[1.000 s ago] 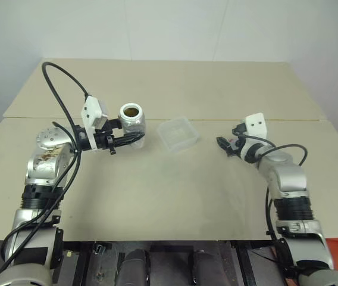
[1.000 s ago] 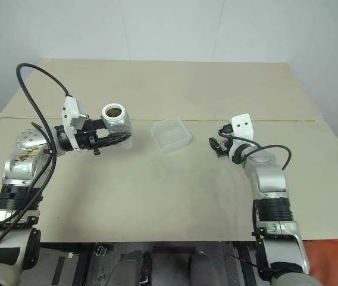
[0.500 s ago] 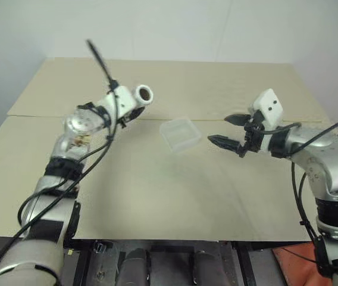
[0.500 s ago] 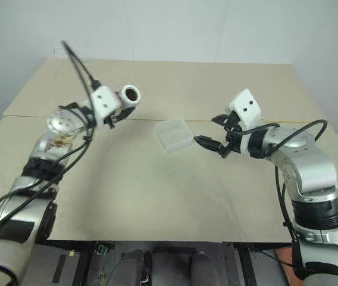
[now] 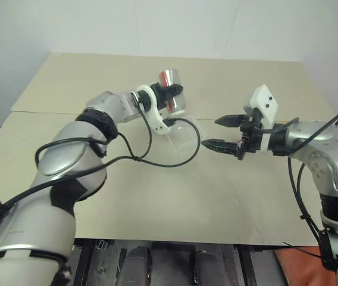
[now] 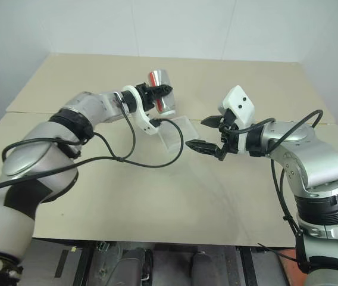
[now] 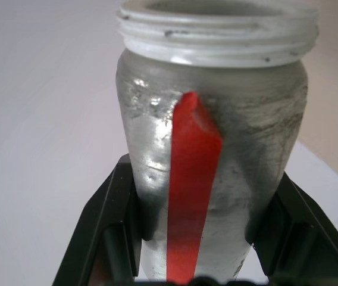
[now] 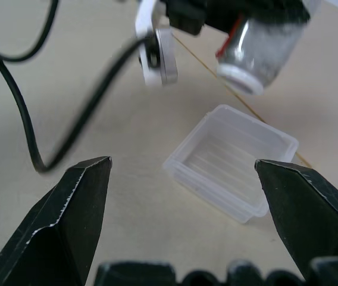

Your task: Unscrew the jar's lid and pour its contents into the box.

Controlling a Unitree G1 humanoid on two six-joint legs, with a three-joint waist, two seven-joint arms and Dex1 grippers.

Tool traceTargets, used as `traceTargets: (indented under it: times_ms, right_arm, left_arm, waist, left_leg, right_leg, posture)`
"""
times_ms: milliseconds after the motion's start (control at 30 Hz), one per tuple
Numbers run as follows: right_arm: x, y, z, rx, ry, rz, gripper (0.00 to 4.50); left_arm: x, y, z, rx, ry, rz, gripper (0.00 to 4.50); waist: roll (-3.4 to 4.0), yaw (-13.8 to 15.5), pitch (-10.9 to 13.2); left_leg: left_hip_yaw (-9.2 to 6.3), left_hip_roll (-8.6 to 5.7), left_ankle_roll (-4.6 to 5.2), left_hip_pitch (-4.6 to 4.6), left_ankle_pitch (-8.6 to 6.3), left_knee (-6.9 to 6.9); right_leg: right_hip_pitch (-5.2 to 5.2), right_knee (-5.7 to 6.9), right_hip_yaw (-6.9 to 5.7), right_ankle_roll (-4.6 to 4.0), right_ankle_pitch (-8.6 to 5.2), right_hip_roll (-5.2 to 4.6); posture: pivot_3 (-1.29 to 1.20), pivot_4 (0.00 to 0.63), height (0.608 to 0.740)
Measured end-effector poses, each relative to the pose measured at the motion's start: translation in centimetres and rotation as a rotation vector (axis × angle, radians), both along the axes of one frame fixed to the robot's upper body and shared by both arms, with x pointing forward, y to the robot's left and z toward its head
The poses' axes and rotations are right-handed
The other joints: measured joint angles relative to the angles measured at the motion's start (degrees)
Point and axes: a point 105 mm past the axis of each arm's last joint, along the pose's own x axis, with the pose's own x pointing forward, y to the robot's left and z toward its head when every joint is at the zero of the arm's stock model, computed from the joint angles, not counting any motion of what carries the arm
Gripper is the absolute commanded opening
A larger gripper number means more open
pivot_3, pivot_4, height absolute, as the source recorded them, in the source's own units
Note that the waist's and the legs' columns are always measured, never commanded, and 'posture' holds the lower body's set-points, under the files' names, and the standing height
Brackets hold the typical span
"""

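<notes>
The left gripper is clamped on the jar, its two black fingers pressing the jar's silvery sides with the red stripe of the label running between them. The jar is held in the air above the table, tipped over so that its open, threaded white mouth points downward and toward the near side, over the box. No lid sits on the mouth. In the right wrist view the mouth hangs above the far edge of the box without touching it.

The box, a shallow square tray of clear plastic with rounded corners, rests flat on the table near its middle, just on the near side of the seam between the two boards. Its inside looks bare in the right wrist view, though whether anything small has fallen in cannot be told. A black cable from the left arm loops down in front of the box in the eye views.

The right gripper hovers just to the right of the box, pointing left toward it, its fingers spread wide apart and holding nothing.
</notes>
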Motion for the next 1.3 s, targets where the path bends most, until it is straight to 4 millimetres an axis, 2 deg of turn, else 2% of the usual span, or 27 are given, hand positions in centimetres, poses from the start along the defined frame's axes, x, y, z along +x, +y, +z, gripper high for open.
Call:
traceTargets:
  times_ms: [167,400,500,667,767,867,1000,1067,1167,1300]
  right_arm:
    - [-0.2,-0.1,0.5,0.029,0.001,-0.009,4.48]
    - [-0.7,0.0,0.8,0.050,-0.002,-0.012,4.48]
    - [-0.6,-0.1,0.8,0.051,-0.002,-0.021,4.48]
    - [-0.5,-0.2,0.7,0.058,0.004,-0.028,4.48]
    - [-0.3,-0.3,0.7,0.063,0.011,-0.035,4.48]
    - [-0.1,-0.5,0.7,0.068,0.018,-0.041,4.48]
    - [0.0,-0.4,1.0,0.085,0.025,-0.027,4.48]
    - [-0.1,-0.2,1.2,0.097,0.030,-0.008,4.48]
    - [-0.1,-0.1,1.2,0.107,0.042,0.005,4.48]
    - [-0.1,-0.2,1.1,0.109,0.051,0.010,4.48]
  left_arm:
    - [-0.6,-2.1,-0.3,0.047,-0.106,-0.098,2.03]
    - [-0.6,-2.0,-0.3,0.040,-0.121,-0.108,2.03]
    - [-0.3,-1.2,0.2,-0.034,-0.075,-0.063,2.03]
    - [0.4,1.4,1.8,-0.266,0.034,0.044,2.03]
    - [1.1,4.2,2.4,-0.558,0.223,0.169,2.03]
    - [1.3,6.6,2.0,-0.809,0.425,0.242,2.03]
    - [0.9,8.8,-1.0,-1.166,0.844,0.319,2.03]
    - [0.4,9.3,-2.8,-1.334,1.069,0.338,2.03]
    - [-1.0,9.3,-4.3,-1.582,1.333,0.305,2.03]
    - [-3.4,9.9,-4.9,-1.795,1.476,0.257,2.03]
  waist:
    - [0.00,0.40,0.00]
    - [0.00,0.40,0.00]
    - [0.00,0.39,0.00]
    - [0.00,0.28,0.00]
    - [0.00,0.21,0.00]
    - [0.02,0.18,-0.01]
    - [0.04,0.12,-0.02]
    - [0.04,-0.06,-0.02]
    - [0.04,-0.59,-0.02]
    - [0.05,-1.42,-0.03]
  left_leg:
    - [0.00,-0.01,0.00,-0.01,0.00,-0.01]
    - [0.00,-0.01,0.00,0.00,0.00,0.00]
    - [0.00,-0.01,-0.02,0.00,0.01,0.00]
    - [0.01,-0.01,-0.03,0.01,0.02,0.01]
    - [0.02,0.01,-0.06,0.02,0.03,0.02]
    - [0.04,0.01,-0.07,0.04,0.04,0.02]
    - [0.04,0.02,-0.09,0.06,0.06,0.08]
    - [-0.01,0.03,-0.10,0.05,0.06,0.12]
    - [-0.08,0.04,-0.09,0.03,0.05,0.15]
    - [-0.34,0.05,-0.06,0.17,0.04,0.16]
  right_leg:
    - [0.01,-0.05,-0.01,0.00,0.00,-0.01]
    - [0.03,-0.03,-0.01,0.00,0.00,-0.03]
    - [0.02,-0.03,-0.01,0.00,0.00,-0.03]
    - [0.02,-0.01,-0.01,0.00,0.00,-0.03]
    - [0.02,0.00,-0.02,0.00,0.00,-0.03]
    - [0.04,0.02,-0.03,0.00,0.00,-0.04]
    - [0.11,0.02,-0.07,0.00,0.00,-0.05]
    - [0.12,0.04,-0.10,0.00,0.00,-0.05]
    - [0.11,0.11,-0.09,0.00,0.00,-0.05]
    - [0.09,0.39,-0.04,0.00,0.00,-0.06]
  posture:
    - [0.00,0.150,0.740]
    - [0.00,0.150,0.740]
    - [0.00,0.150,0.740]
    - [0.00,0.150,0.740]
    - [0.00,0.150,0.740]
    - [0.00,0.150,0.740]
    - [0.00,0.150,0.740]
    - [0.00,0.150,0.740]
    - [0.00,0.150,0.740]
    - [0.00,0.150,0.740]
